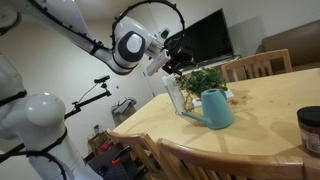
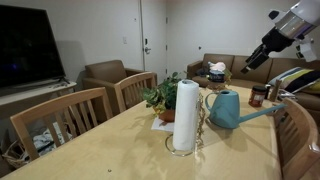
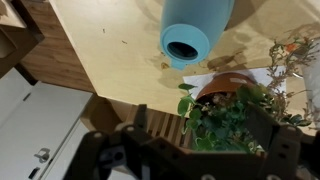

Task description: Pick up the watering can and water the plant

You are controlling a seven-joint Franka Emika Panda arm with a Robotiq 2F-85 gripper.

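Note:
The teal-blue watering can (image 1: 216,108) stands upright on the wooden table, its spout pointing along the table in an exterior view (image 2: 228,108). In the wrist view I look down on its round top (image 3: 191,34). The plant (image 1: 205,79), leafy green in a terracotta pot (image 3: 228,85) on a white tray (image 3: 198,80), stands right beside the can (image 2: 163,97). My gripper (image 1: 180,62) hangs in the air above the plant and can, clear of both (image 2: 254,62). It is open (image 3: 205,135), and only the plant's leaves show far below between its fingers (image 3: 136,125).
A paper towel roll (image 2: 185,115) on a wire stand stands on the table next to the plant. A reddish jar with a dark lid (image 1: 310,128) sits near the table's edge. Wooden chairs (image 2: 60,115) surround the table (image 1: 270,95). A television (image 1: 205,38) stands behind.

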